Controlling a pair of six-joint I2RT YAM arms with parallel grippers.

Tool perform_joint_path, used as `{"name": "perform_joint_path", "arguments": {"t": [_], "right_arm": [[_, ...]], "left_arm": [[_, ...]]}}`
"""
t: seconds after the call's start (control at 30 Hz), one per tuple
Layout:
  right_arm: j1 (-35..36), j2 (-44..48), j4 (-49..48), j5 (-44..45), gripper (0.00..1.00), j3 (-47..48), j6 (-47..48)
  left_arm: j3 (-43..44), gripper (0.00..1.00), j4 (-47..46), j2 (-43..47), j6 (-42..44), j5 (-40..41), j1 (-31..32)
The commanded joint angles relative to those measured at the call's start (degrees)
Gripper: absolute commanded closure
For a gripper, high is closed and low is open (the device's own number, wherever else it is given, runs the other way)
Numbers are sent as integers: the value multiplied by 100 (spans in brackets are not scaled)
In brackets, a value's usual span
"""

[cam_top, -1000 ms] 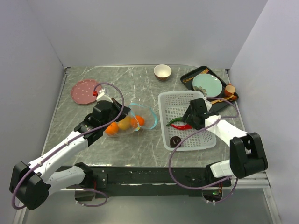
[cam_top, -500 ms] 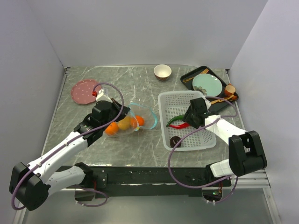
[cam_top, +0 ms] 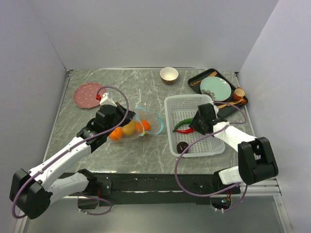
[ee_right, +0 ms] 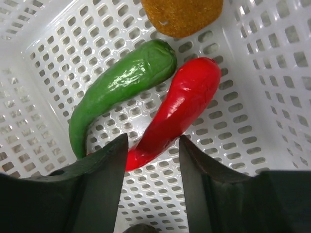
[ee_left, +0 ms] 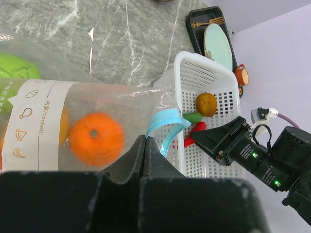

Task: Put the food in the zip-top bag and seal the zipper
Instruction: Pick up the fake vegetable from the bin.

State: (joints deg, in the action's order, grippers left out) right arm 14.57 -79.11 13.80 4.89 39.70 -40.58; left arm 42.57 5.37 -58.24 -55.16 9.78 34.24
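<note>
Teamwork explains our pose: our left gripper point(ee_left: 145, 145), clamped on the rim of the zip-top bag point(ee_left: 112, 104), props its mouth open on the counter point(cam_top: 146, 150) beside the basket point(ee_right: 272, 97), where our right gripper point(ee_right: 150, 145), spread apart, straddles the red chili point(ee_right: 177, 107), ready to grasp it.

Left gripper point(ee_left: 144, 143) clamped closed; right gripper point(ee_right: 151, 141) spread, pointing down.
</note>
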Motion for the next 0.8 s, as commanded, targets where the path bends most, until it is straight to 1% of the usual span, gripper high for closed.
{"name": "perform_joint_path", "arguments": {"t": [0.0,0.07,0.1,0.23,0.4,0.5,0.57,0.6,0.67,0.7,0.73,0.77], "right_arm": [[-42,124,-167,21,54,-33,76],[-33,124,-167,13,61,-33,85],[-42,115,-176,4,62,-33,85],[-50,19,-132,-40,63,11,85],[-42,97,-167,-67,71,-33,94],[-42,194,-194,-84,73,-68,111],[-42,212,-185,-76,69,-42,138],[-42,194,-176,-58,60,-33,138],[-42,133,-124,56,55,2,103],[-42,107,-106,117,47,2,85],[-42,54,-88,170,44,11,76],[-33,10,-53,197,43,20,94]], "left_arm": [[147,99,-88,67,66,-3,-31],[129,99,-97,67,58,-3,-31],[129,99,-115,67,58,-11,-31],[120,99,-141,49,49,-55,-23],[112,99,-132,49,49,-55,-31],[112,99,-124,49,58,-46,-23],[112,99,-141,41,40,-64,-31],[103,99,-150,23,40,-64,-31],[103,99,-159,32,40,-73,-31],[103,99,-159,23,31,-73,-31],[103,99,-150,23,40,-73,-23],[103,99,-159,23,31,-73,-31]]}}
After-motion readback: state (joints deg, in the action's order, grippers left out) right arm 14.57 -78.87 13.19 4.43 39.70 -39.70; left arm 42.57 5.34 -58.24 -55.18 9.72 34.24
